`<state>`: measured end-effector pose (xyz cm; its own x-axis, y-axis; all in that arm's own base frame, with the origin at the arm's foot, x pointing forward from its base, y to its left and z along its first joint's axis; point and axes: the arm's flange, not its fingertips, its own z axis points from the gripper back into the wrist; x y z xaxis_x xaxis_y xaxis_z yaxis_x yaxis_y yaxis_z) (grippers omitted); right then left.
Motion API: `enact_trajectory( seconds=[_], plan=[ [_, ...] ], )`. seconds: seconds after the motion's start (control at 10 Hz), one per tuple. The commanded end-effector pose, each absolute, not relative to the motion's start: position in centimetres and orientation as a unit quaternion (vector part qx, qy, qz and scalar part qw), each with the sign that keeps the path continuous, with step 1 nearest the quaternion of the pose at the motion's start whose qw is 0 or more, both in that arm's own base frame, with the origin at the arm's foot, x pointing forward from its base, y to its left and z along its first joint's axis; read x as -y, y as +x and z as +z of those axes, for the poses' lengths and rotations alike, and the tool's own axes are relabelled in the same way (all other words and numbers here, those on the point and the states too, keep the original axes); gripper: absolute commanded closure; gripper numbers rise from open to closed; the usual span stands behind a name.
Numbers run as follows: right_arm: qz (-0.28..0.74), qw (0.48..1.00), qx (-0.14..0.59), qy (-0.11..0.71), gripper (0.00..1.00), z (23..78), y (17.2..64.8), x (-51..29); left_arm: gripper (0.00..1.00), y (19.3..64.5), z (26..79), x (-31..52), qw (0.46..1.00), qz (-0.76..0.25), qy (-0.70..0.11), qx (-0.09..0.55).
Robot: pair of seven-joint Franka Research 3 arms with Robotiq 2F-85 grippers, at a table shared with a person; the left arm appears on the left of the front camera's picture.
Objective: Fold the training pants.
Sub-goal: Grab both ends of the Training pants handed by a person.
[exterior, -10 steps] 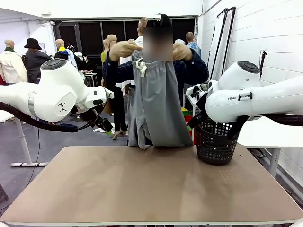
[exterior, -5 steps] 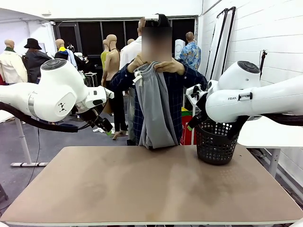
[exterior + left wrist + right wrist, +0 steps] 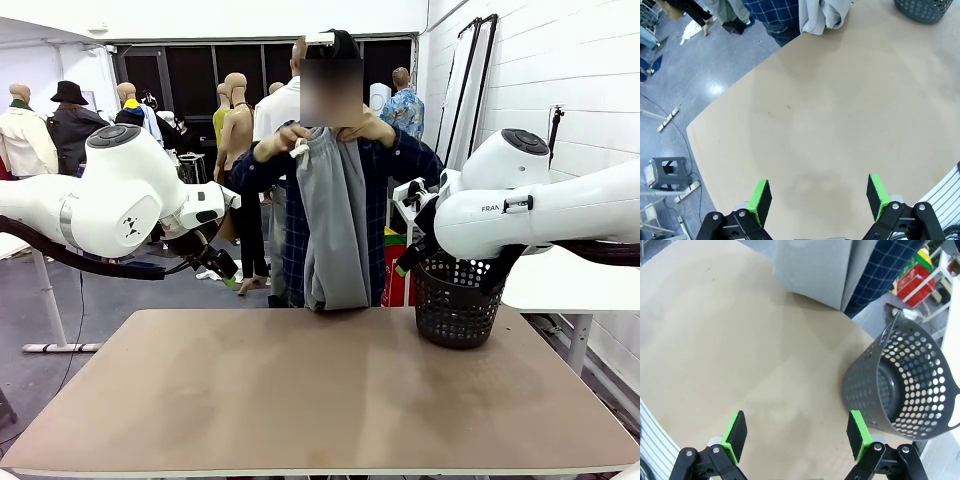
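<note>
Beyond the tan surface (image 3: 300, 400), a person's hands (image 3: 283, 140) held the training pants (image 3: 335, 230) up at chest height. The waistband was on top, the long axis vertical, and the legs hung doubled down to the far edge. Left jaws and right jaws both stood wide apart above the surface, gripping nothing, with a black basket (image 3: 457, 300) at its right.

Grey pants (image 3: 335, 220) held up, legs together.
Hanging upright, waistband and white drawstring on top, well ahead of left claw (image 3: 820, 195) and right claw (image 3: 797, 432), roughly between them.
</note>
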<state>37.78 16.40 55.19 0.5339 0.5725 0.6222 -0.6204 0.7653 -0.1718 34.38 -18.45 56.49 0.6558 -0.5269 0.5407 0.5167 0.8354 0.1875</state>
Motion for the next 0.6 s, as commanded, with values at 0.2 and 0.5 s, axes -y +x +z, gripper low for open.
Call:
enact_trajectory(
  seconds=[0.2, 0.5],
  plan=[
    [0.340, 0.875, 0.342, 0.036, 0.00, 55.22, 37.80, -16.33, 0.00, 34.38, 56.54, 18.40, 0.908, -0.291, 0.009, 0.300],
    [0.340, 0.875, 0.342, 0.036, 0.00, 55.22, 37.80, -16.33, 0.00, 34.38, 56.54, 18.40, 0.908, -0.291, 0.009, 0.300]
  ],
)
